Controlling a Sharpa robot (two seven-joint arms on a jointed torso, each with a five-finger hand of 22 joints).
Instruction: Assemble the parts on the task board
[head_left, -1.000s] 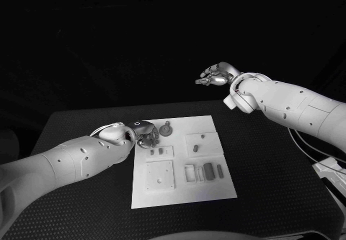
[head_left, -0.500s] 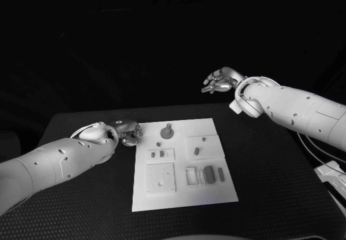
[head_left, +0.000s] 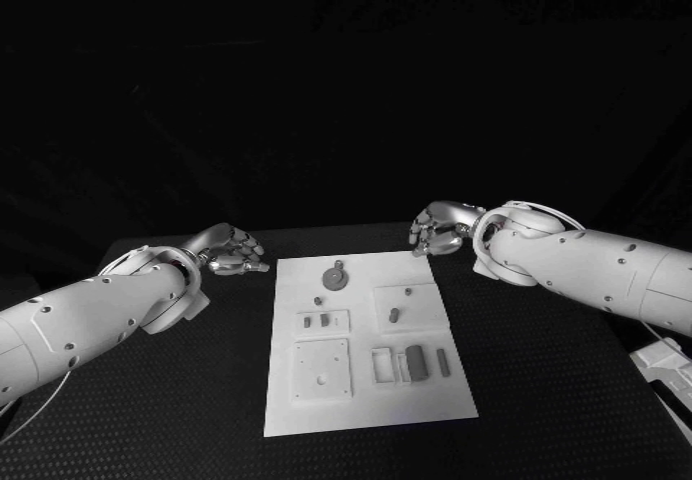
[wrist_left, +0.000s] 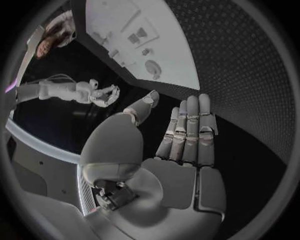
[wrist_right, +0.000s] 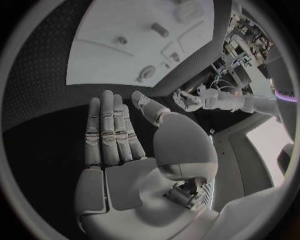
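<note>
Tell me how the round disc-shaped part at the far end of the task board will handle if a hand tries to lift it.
The round part lies flat on the task board, so there is probably little edge to pinch. It looks small and rigid, likely light. Set on its rim it might roll. Both the left hand and right hand are empty.

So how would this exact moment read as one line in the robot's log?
left robot hand: open, beside task board | right robot hand: open, at far corner | parts: untouched

1. Task board (head_left: 368, 400) lies mid-table, long side running away from the robot.
2. Left hand (head_left: 231, 249) off its far left corner, empty.
3. Right hand (head_left: 438, 228) off its far right corner, empty.
4. Round part (head_left: 335, 276) near far edge.
</note>
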